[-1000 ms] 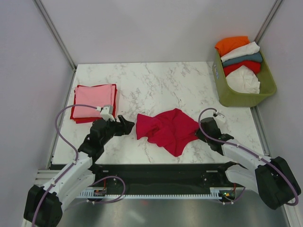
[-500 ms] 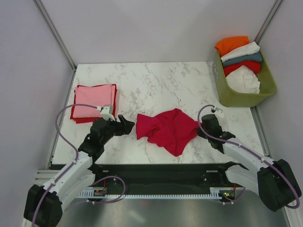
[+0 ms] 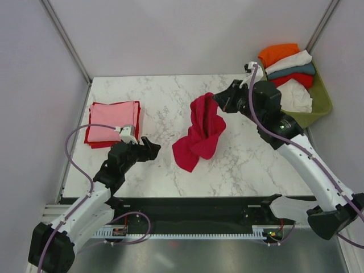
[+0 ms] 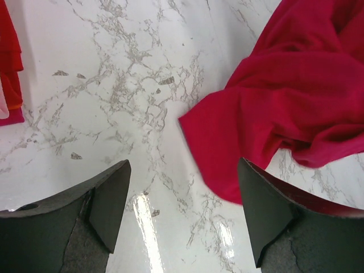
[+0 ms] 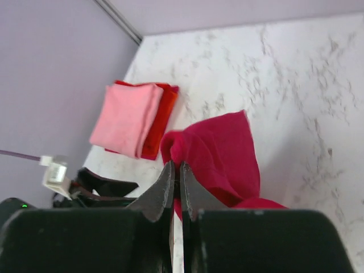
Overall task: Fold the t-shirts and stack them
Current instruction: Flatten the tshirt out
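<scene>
Crimson t-shirt (image 3: 200,133) clamped in right gripper (image 3: 218,101), pinch obscured from above, plain at its wrist. Left gripper (image 3: 154,148) gaping, empty; shirt's upper part cut off there.

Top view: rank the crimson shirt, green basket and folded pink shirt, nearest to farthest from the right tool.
1. Crimson shirt: pinched in the right tool.
2. Green basket: to its right, back corner.
3. Folded pink shirt: across the table, left edge.
</scene>
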{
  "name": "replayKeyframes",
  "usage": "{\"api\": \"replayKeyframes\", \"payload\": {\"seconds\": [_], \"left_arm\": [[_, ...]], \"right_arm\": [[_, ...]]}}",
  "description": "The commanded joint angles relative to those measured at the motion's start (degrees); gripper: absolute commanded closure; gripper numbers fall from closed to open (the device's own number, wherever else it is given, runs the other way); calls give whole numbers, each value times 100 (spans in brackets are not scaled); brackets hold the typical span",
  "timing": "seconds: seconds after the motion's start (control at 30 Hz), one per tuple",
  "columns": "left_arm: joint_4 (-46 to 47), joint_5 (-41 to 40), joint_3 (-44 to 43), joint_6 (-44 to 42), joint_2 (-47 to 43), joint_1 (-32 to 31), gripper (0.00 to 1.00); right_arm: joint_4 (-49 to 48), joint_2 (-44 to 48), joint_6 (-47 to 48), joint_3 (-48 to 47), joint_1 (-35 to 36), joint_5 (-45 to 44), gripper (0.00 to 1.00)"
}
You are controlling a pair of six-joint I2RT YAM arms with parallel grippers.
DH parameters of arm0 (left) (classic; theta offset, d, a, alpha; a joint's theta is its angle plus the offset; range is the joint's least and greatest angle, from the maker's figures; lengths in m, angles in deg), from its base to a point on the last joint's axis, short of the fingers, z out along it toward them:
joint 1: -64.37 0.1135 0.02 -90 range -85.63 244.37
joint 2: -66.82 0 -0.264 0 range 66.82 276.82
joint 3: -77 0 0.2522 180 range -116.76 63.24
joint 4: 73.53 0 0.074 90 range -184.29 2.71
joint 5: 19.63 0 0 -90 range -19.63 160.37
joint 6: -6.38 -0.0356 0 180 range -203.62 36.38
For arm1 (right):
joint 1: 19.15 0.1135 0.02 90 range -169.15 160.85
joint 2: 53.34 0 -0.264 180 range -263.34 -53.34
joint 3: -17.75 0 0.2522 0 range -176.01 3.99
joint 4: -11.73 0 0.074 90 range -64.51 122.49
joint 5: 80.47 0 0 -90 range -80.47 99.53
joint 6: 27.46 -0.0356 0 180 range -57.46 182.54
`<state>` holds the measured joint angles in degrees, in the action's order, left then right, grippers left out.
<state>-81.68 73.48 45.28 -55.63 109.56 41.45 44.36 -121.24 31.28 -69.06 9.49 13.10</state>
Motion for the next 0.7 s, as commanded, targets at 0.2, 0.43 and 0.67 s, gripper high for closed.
{"api": "replayKeyframes", "payload": {"seconds": [0.2,0.43,0.67], "left_arm": [[-253,4,-752,154,-73,-20,16],[-236,349,-1368,-56,541,-967,17],[-113,-293,-1816,-258,1631,-2495,17]], "right_arm": [[1056,918,419,-1835,54,-2482,100],[1136,1200,604,-589,45,-2441,100],[1136,1252,560,37,45,-2387,100]]}}
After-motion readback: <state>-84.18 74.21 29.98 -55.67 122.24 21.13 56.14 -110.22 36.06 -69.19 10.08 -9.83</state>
